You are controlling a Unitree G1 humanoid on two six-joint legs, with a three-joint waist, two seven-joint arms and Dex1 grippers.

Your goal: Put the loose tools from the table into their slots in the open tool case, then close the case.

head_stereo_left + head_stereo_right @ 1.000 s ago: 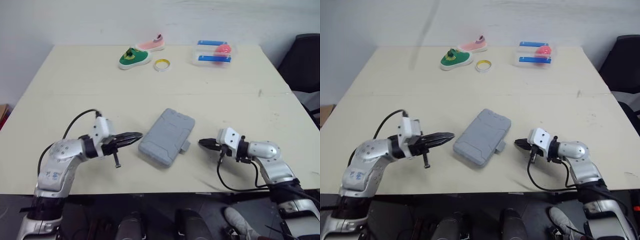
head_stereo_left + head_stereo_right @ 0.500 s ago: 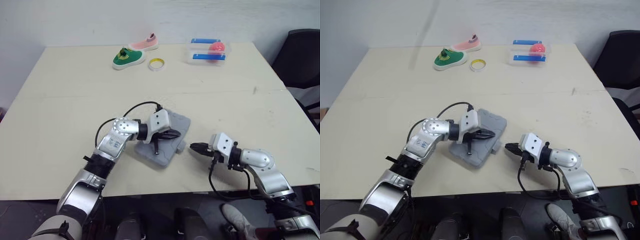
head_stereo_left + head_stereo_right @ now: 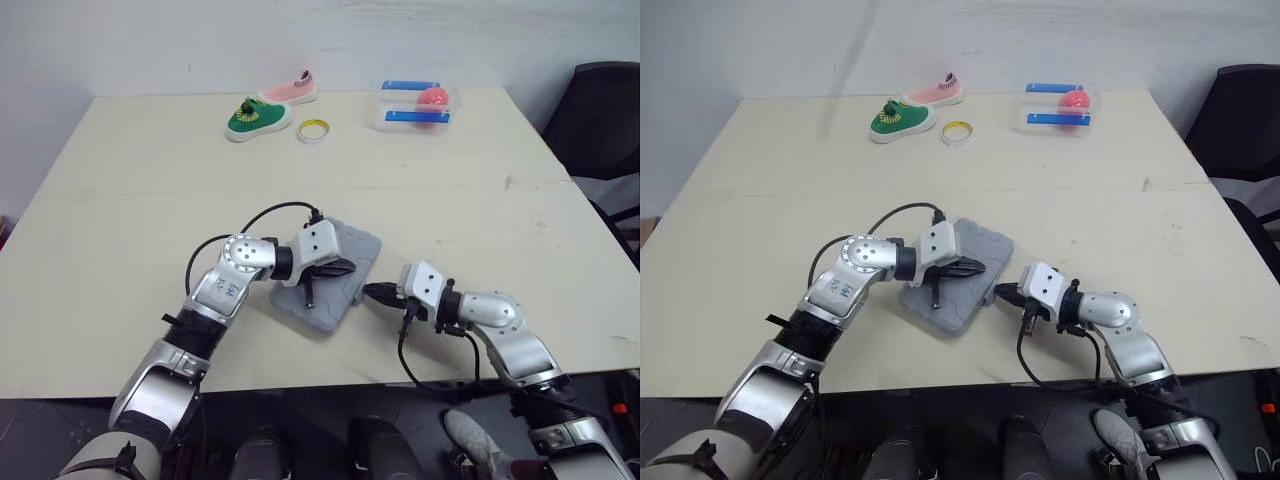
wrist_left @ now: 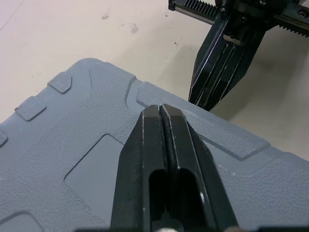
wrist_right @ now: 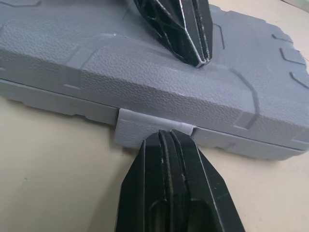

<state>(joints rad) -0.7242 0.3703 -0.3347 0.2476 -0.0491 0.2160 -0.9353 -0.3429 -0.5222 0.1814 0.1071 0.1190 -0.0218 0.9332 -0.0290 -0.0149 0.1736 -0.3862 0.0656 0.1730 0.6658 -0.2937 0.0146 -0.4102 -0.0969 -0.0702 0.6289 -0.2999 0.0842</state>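
Right pincer [image 3: 368, 292] advanced to the latch [image 5: 140, 126] of the diagonal case [image 3: 357, 244].

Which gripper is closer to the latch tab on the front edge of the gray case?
Right. The right gripper has its tips right at the latch tab; the left gripper is over the case lid, farther from the tab.

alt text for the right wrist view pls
Right gripper, fingers shut, points at the latch tab on the edge of a closed grey tool case on a beige table. The left gripper, also shut, points down at the lid.
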